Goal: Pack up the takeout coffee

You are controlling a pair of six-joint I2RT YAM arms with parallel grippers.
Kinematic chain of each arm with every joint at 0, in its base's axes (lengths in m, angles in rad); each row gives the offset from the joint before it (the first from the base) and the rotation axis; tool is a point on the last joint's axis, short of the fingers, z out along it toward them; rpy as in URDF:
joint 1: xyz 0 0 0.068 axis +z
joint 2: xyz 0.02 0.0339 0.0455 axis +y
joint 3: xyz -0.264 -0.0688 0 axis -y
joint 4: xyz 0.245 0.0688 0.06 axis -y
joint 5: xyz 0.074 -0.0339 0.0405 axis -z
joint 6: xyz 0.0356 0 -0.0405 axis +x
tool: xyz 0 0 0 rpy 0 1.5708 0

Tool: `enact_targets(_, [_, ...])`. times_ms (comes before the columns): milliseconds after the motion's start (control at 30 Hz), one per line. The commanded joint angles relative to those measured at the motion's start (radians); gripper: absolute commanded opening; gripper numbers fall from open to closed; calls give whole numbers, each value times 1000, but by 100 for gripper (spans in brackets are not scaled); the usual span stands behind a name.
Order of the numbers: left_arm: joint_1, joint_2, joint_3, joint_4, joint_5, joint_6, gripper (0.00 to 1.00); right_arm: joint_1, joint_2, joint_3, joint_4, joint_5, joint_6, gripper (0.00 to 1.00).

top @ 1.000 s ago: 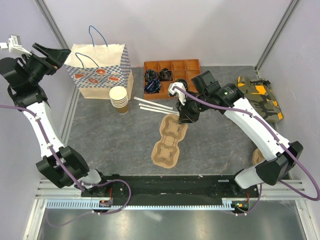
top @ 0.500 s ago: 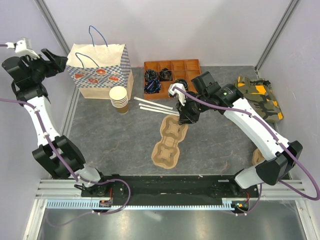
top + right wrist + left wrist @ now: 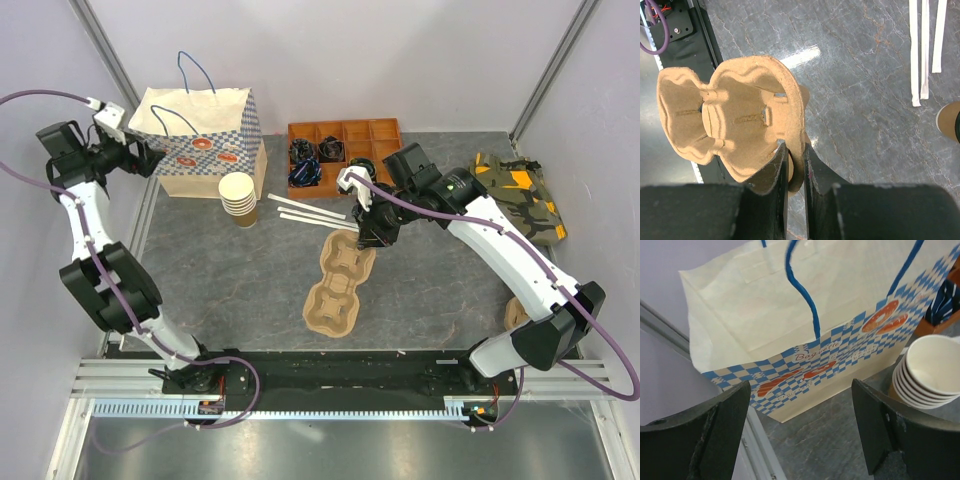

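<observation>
My right gripper (image 3: 795, 165) is shut on the rim of a brown pulp cup carrier (image 3: 735, 120). It holds the carrier's far end well above the table (image 3: 200, 270). A tan edge with a dark rim (image 3: 949, 121) shows at the right border of the right wrist view; it may be the takeout coffee, I cannot tell. The paper bag (image 3: 200, 145) with blue checks and blue handles stands open at the back left. My left gripper (image 3: 138, 157) is open at the bag's left side, its fingers (image 3: 700, 435) wide apart before the bag (image 3: 790, 315).
A stack of lidless paper cups (image 3: 238, 195) stands in front of the bag. Three white straws (image 3: 310, 213) lie beside it. A wooden compartment tray (image 3: 372, 132) with dark sachets sits at the back. A camouflage cloth (image 3: 520, 195) lies at the right.
My left arm has swung in from the far left, bringing its open gripper right up to the bag's left side. The right arm and the carrier have not moved.
</observation>
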Motion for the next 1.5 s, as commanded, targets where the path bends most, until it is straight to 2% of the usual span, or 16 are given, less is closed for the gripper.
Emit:
enact_targets(0, [-34, 60, 85, -86, 37, 305, 89, -4, -11, -5, 10, -25, 8, 0])
enact_targets(133, [-69, 96, 128, -103, -8, 397, 88, -4, -5, -8, 9, -30, 8, 0])
enact_targets(267, [-86, 130, 170, -130, -23, 426, 86, -4, 1, -5, 6, -33, 8, 0])
enact_targets(333, [-94, 131, 173, -140, -28, 455, 83, -4, -2, -5, 6, -30, 8, 0])
enact_targets(533, [-95, 62, 117, -143, 21, 492, 80, -7, -5, -9, -4, -27, 3, 0])
enact_targets(733, [-94, 12, 94, -140, -46, 523, 79, -7, -5, -5, -10, -34, -1, 0])
enact_targets(867, [-94, -15, 82, -115, -38, 524, 79, -7, 0, 6, -11, -42, -3, 0])
enact_targets(1033, [-94, 45, 151, -107, -64, 497, 80, -7, -2, 14, -16, -42, -5, 0])
enact_targets(1233, [-124, 97, 168, -150, -114, 575, 80, -9, -2, 14, -19, -33, -8, 0])
enact_targets(1333, [-127, 136, 196, -164, -137, 577, 78, -7, 1, 14, -19, -34, -8, 0])
enact_targets(1433, [-127, 160, 234, -186, -163, 574, 67, -7, 7, 17, -19, -36, -8, 0])
enact_targets(1467, [-127, 171, 245, -192, -184, 554, 59, -7, 7, 18, -19, -36, -8, 0])
